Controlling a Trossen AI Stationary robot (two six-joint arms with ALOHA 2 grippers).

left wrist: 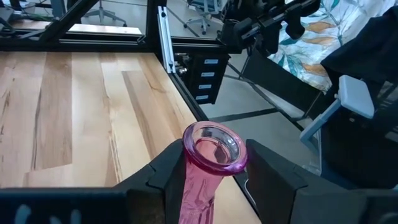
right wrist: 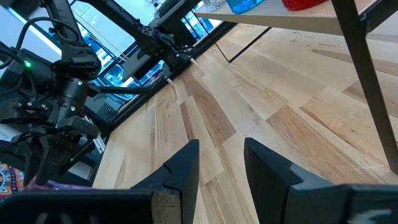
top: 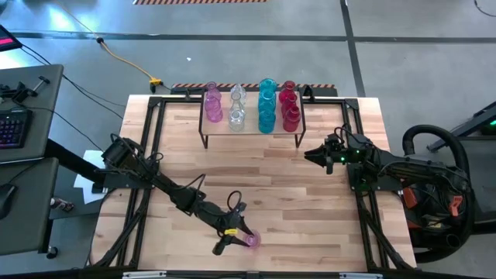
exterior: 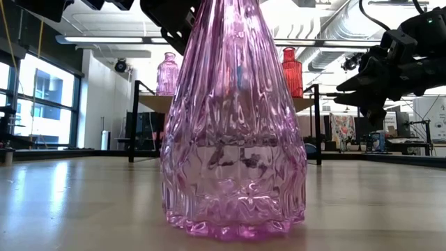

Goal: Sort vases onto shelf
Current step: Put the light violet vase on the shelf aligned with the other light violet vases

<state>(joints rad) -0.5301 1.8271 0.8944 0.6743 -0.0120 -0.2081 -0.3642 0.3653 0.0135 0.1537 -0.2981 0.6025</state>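
Left gripper (left wrist: pixel 214 177) at near table edge, fingers either side of pink vase (top: pixel 252 239) neck, already clamped; grip below rim so vase stays upright for lifting. Shelf (top: pixel 252 128) far, already holding rows. Right gripper (top: pixel 314 155) waits released, nothing held.

Both arms matt black, jointed, looped black cables. Left gripper (top: pixel 232 242): yellow mark at wrist. Right gripper (top: pixel 309 154): green light behind.
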